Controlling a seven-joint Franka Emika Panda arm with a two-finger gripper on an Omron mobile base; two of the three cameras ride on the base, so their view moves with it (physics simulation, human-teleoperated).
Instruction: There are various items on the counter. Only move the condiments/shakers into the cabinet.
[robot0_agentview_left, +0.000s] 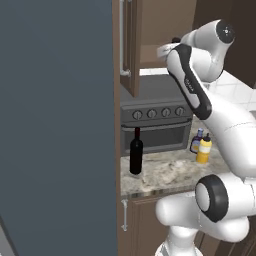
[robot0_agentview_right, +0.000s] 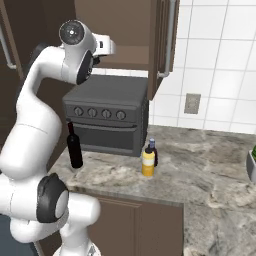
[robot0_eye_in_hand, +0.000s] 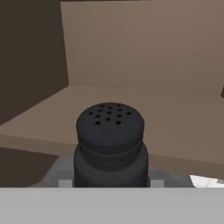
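Low in the hand view the black shaker (robot0_eye_in_hand: 110, 142) stands upright before the cabinet (robot0_eye_in_hand: 131, 109) shelf (claw grip: cannot tell). Right base view, centre: yellow bottle (robot0_agentview_right: 147, 163) touching blue-purple bottle (robot0_agentview_right: 153, 150), counter (robot0_agentview_right: 210, 170) bare rightward.

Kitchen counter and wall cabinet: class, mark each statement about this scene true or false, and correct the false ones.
1. The black shaker is held up at the open cabinet. True.
2. The yellow bottle is on the cabinet shelf. False: it stands on the counter.
3. The blue-purple bottle stands right beside the yellow bottle. True.
4. The wine bottle lies on its side. False: it stands upright.
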